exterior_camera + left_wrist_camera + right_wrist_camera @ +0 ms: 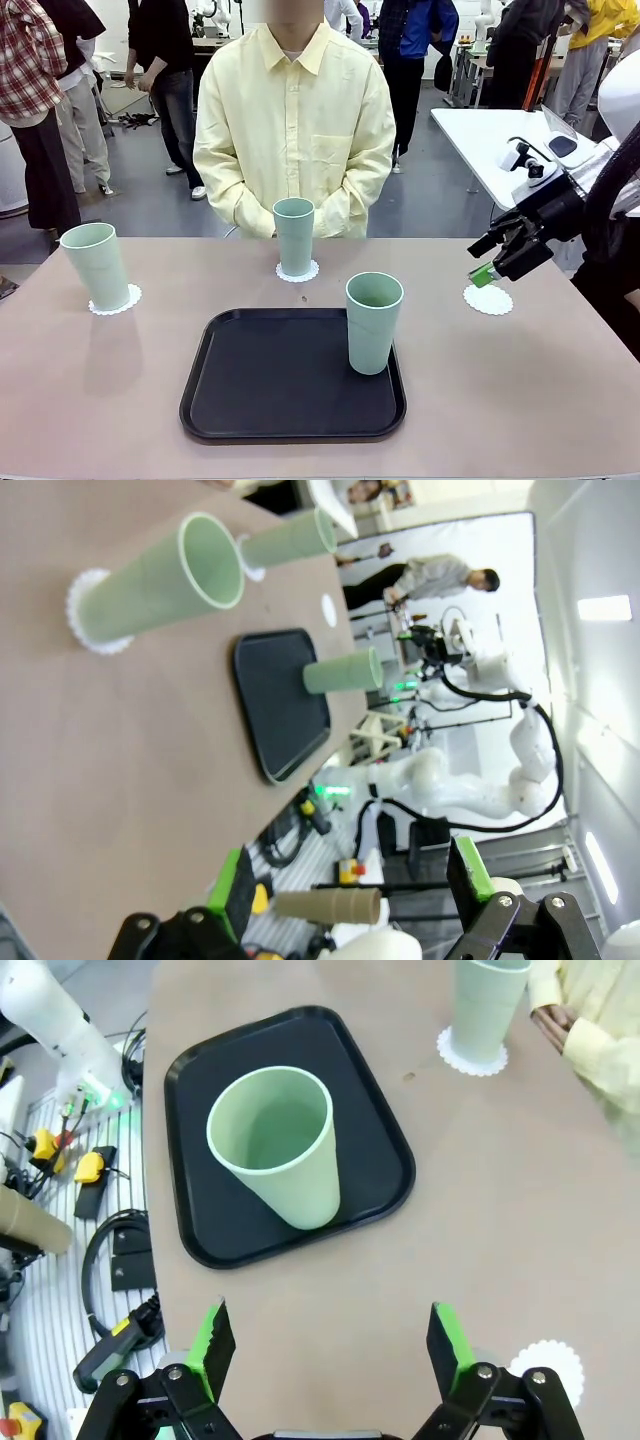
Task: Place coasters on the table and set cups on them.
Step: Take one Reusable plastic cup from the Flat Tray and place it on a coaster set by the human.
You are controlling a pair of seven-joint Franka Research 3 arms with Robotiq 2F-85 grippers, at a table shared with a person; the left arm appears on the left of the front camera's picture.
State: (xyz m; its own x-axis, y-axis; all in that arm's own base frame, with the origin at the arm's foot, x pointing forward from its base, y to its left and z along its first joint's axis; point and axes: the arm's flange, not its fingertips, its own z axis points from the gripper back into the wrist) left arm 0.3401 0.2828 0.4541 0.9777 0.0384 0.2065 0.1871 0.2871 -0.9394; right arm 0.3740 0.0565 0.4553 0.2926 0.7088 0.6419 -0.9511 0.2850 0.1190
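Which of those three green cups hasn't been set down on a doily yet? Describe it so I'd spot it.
Look at the black tray in the middle of the table. The cup stands upright at the tray's right side. Unlike the other two cups, it has no lacy white coaster under it.

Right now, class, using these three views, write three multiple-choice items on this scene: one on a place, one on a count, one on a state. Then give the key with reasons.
1. Where does the third cup stand?
A. on a coaster
B. on the black tray
C. in the person's hand

2. How many coasters carry a cup?
A. one
B. two
C. three

3. How is the right claw?
A. open, holding nothing
B. shut on a cup
C. shut on a coaster

Key: B, its base rests at the tray's right side. B, the left cup and middle cup sit on coasters, while the right coaster lies bare. A, in the right wrist view its green pads stand wide apart over the table.
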